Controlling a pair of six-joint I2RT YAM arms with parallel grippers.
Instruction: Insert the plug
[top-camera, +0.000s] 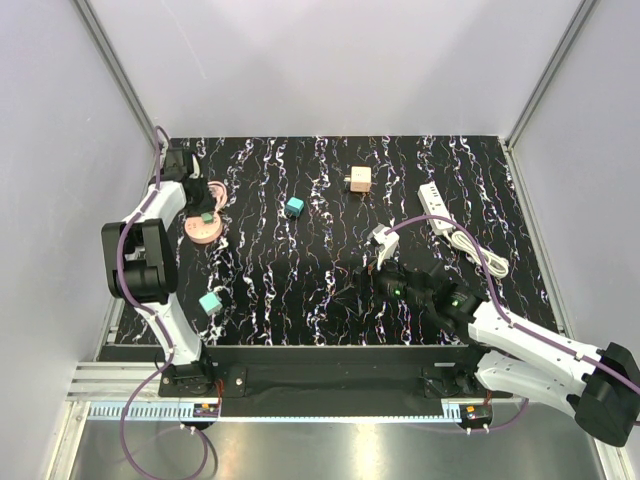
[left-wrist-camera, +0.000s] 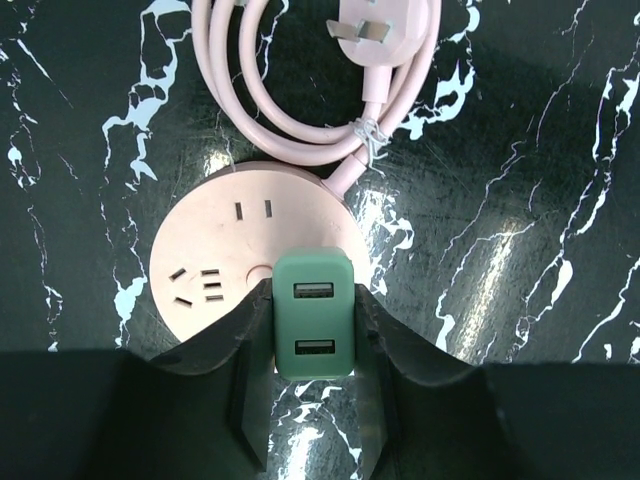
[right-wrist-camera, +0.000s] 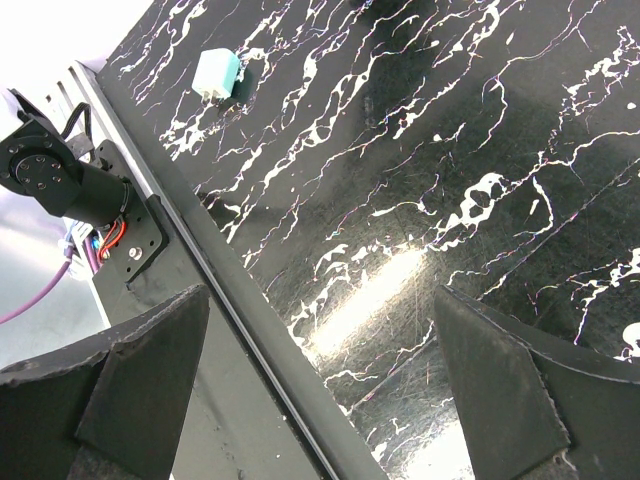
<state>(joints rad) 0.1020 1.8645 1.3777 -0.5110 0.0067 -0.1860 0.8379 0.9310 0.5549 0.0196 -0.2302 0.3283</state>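
Evidently insertion is in hand: the left jaws clamp the plug (left-wrist-camera: 313, 315) over the pink socket (left-wrist-camera: 215, 250), at the desk's (top-camera: 300, 285) ten o'clock. The right jaws gape wide, empty. The next move likely calls for aligning the pins, then pressing straight down.

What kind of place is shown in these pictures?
Probably a lab robot cell: a left arm and right arm bolted at a marbled table, plain walls around, a white power strip, a loose tan block.

Green plug (left-wrist-camera: 313, 315): prongs hidden under body; pink cable (left-wrist-camera: 290, 150) cut off @ top edge
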